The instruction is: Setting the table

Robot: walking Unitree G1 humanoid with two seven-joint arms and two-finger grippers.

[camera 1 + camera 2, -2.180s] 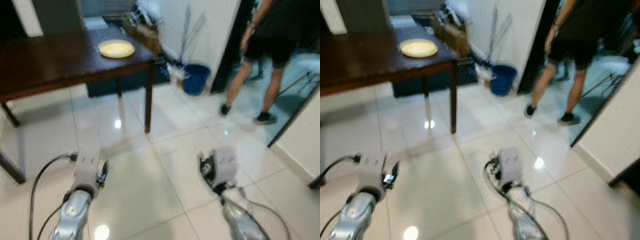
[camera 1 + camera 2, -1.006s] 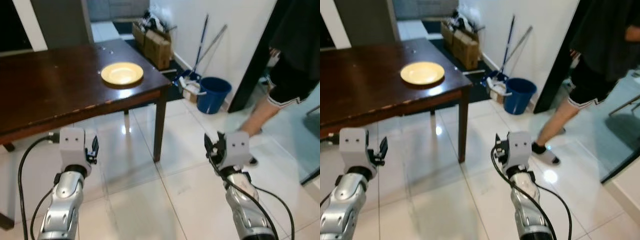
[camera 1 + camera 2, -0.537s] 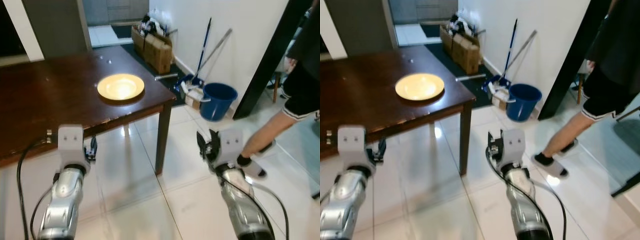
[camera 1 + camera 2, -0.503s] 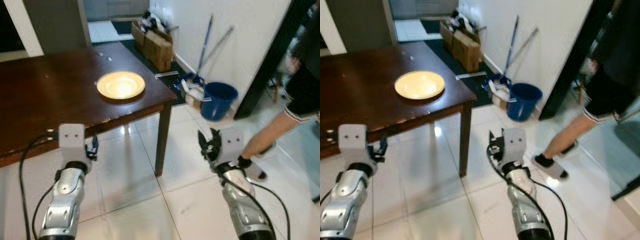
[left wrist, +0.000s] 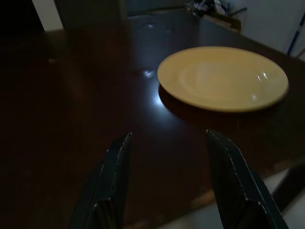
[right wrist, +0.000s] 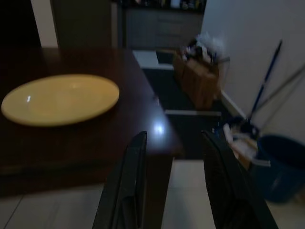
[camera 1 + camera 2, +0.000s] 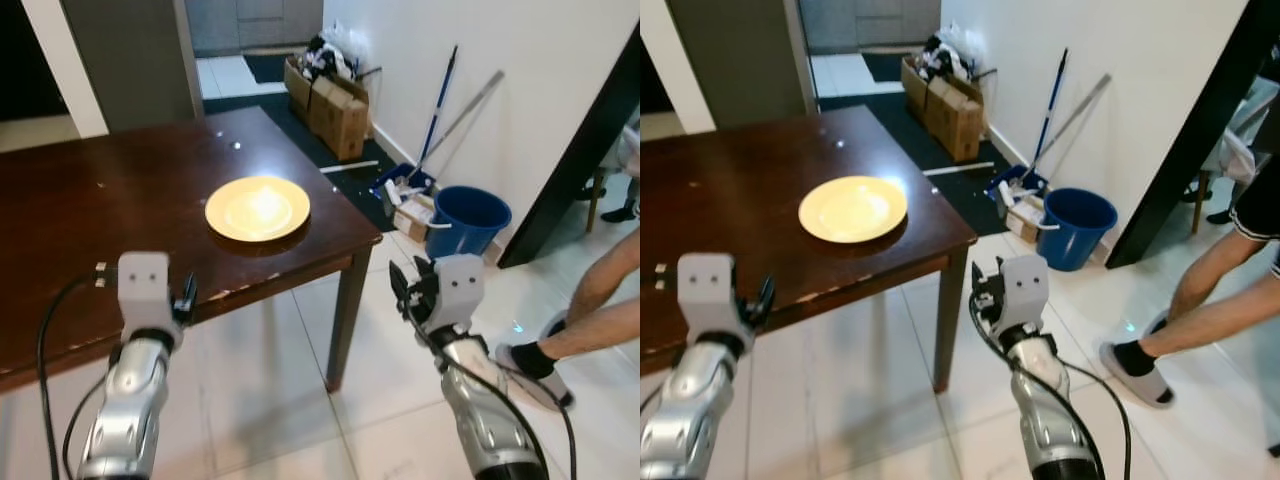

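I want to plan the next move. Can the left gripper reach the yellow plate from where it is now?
Probably yes. The left gripper is open at the table edge, and only bare wood lies between it and the yellow plate. It would likely need to extend forward first.

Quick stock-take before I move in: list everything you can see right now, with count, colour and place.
Table: one, dark brown wood, ahead of the robot.
Plate: one, yellow, on the table near its right corner.
Bucket: one, blue, on the floor by the white wall.
Mop handles: two, blue and grey, leaning on the wall.
Cardboard boxes: brown, count unclear, against the wall beyond the table.
Person's legs: dark sock, light slipper, far right.
Left gripper: black fingers open, above the table edge.
Right gripper: open, off the table corner.
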